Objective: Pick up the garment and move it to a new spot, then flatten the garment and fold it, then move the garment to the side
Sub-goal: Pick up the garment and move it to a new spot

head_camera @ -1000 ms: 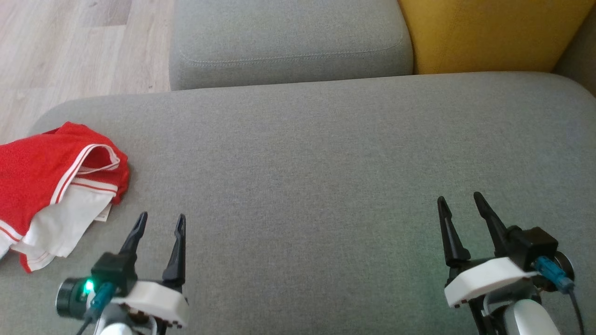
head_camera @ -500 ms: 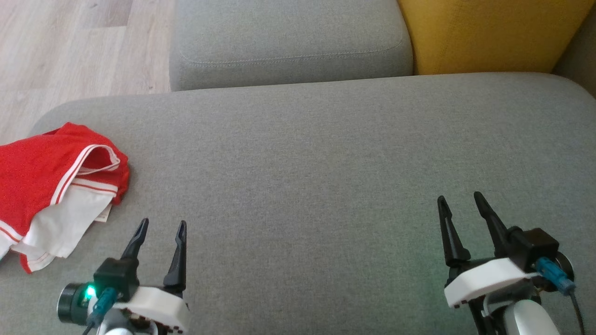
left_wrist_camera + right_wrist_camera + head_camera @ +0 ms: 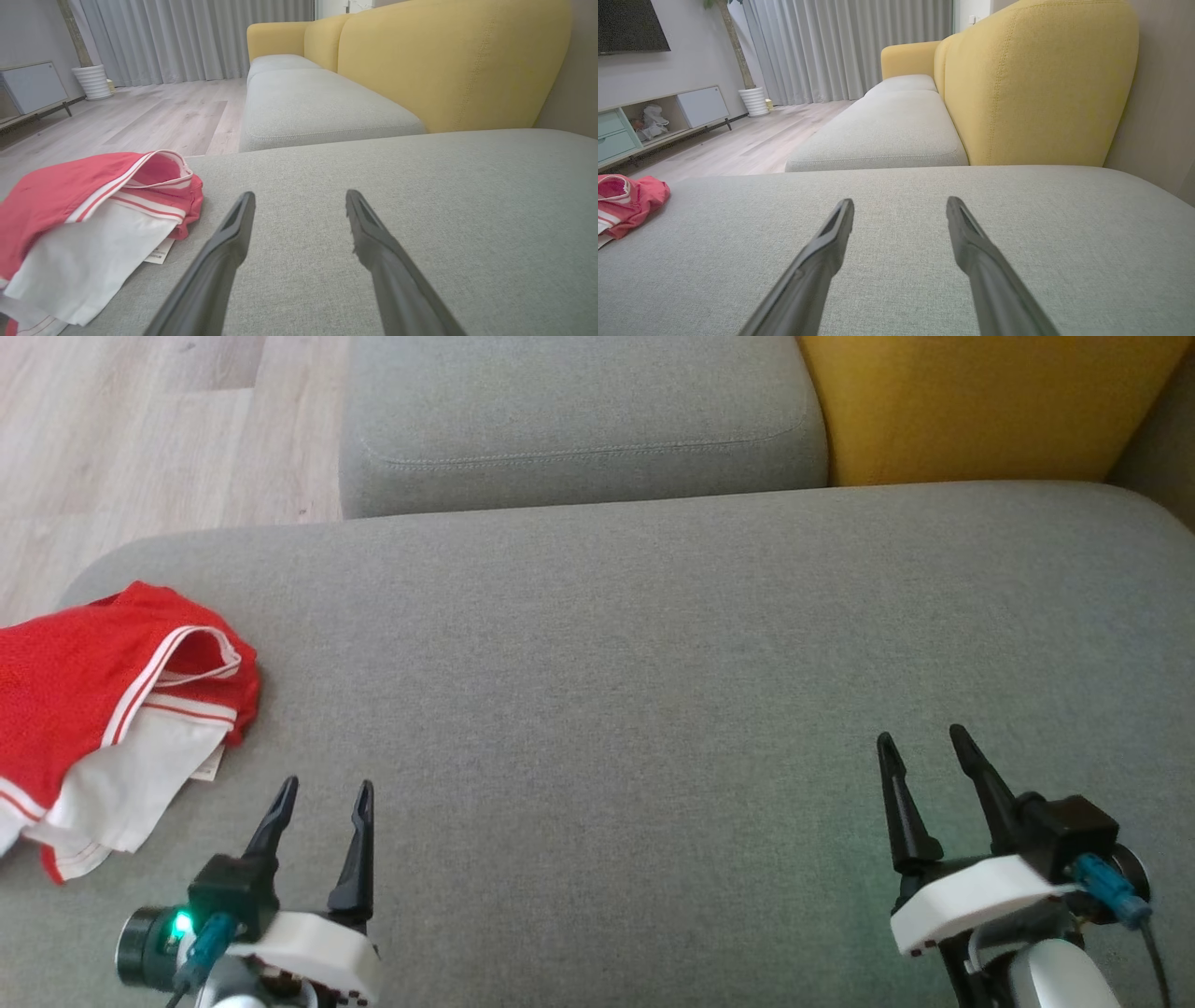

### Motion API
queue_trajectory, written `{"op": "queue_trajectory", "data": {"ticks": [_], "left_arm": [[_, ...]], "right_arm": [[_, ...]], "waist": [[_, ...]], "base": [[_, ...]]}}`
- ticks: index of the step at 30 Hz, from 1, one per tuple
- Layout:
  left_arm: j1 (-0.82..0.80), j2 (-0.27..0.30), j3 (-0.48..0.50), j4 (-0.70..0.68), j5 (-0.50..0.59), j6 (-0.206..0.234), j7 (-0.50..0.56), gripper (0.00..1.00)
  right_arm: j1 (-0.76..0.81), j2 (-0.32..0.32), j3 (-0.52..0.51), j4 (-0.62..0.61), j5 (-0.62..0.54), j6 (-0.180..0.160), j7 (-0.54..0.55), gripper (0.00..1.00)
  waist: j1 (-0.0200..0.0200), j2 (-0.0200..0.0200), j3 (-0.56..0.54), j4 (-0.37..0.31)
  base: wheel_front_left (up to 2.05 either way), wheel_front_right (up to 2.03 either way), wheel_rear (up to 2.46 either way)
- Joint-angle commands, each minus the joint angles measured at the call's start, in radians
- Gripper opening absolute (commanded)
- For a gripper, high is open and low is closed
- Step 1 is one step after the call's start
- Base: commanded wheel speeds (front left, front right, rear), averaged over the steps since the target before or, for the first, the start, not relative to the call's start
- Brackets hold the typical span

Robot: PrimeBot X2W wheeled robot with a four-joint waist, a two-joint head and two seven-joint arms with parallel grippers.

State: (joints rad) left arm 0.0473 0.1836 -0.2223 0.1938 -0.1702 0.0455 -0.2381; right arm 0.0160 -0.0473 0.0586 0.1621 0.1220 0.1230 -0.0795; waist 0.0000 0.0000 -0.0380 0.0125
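Red-and-white garment [image 3: 84, 709], crumpled, just left of left gripper [image 3: 328, 784], fingers apart, empty; right gripper [image 3: 920, 734] likewise apart, empty. Its label [image 3: 160, 252]: writing illegible.

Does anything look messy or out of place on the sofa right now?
Only the red and white garment: it lies bunched near the left edge of the grey cushion, white inside and a label turned out, not flat. The left gripper and right gripper stand open, clear of it.
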Motion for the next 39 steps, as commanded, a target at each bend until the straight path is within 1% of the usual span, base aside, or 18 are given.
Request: {"op": "queue_trajectory", "data": {"ticks": [1,5,8,19,23,24,28,39], "left_arm": [[-0.044,0.009,0.032,-0.028,-0.009,0.013,-0.004,1.00],[-0.051,0.010,0.036,-0.025,-0.017,0.018,-0.005,1.00],[-0.059,0.008,0.043,-0.027,-0.027,0.019,-0.007,1.00],[-0.055,0.016,0.080,-0.044,-0.051,0.038,-0.017,1.00],[-0.051,0.021,0.083,-0.049,-0.052,0.044,-0.018,1.00],[-0.051,0.021,0.083,-0.049,-0.052,0.044,-0.018,1.00],[-0.047,0.028,0.081,-0.053,-0.051,0.046,-0.018,1.00],[-0.046,0.030,0.077,-0.058,-0.052,0.056,-0.020,1.00]], "right_arm": [[-0.022,-0.003,0.022,-0.035,-0.010,0.008,-0.005,1.00],[-0.019,-0.003,0.023,-0.047,-0.025,0.008,0.003,1.00],[-0.017,-0.003,0.030,-0.057,-0.036,0.008,0.008,1.00],[-0.014,-0.003,0.075,-0.103,-0.034,0.008,0.028,1.00],[-0.015,-0.003,0.088,-0.116,-0.022,0.008,0.034,1.00],[-0.015,-0.003,0.088,-0.116,-0.022,0.008,0.034,1.00],[-0.024,-0.003,0.112,-0.114,-0.021,0.008,0.038,1.00],[-0.032,-0.003,0.125,-0.104,-0.023,0.008,0.033,1.00]], "waist": [[0.0000,0.0000,0.000,0.005],[0.0000,0.0000,-0.001,0.031],[0.0000,0.0000,-0.001,0.068],[0.0000,0.0000,-0.004,0.256],[0.0000,0.0000,-0.002,0.309],[0.0000,0.0000,-0.002,0.309],[0.0000,0.0000,0.000,0.345],[0.0000,0.0000,0.007,0.357]], "base": [[0.00,0.00,0.00],[0.00,0.00,0.00],[0.00,0.00,0.00],[0.00,0.00,0.00],[0.00,0.00,0.00],[0.00,0.00,0.00],[0.00,0.00,0.00],[0.00,0.00,0.00]]}}
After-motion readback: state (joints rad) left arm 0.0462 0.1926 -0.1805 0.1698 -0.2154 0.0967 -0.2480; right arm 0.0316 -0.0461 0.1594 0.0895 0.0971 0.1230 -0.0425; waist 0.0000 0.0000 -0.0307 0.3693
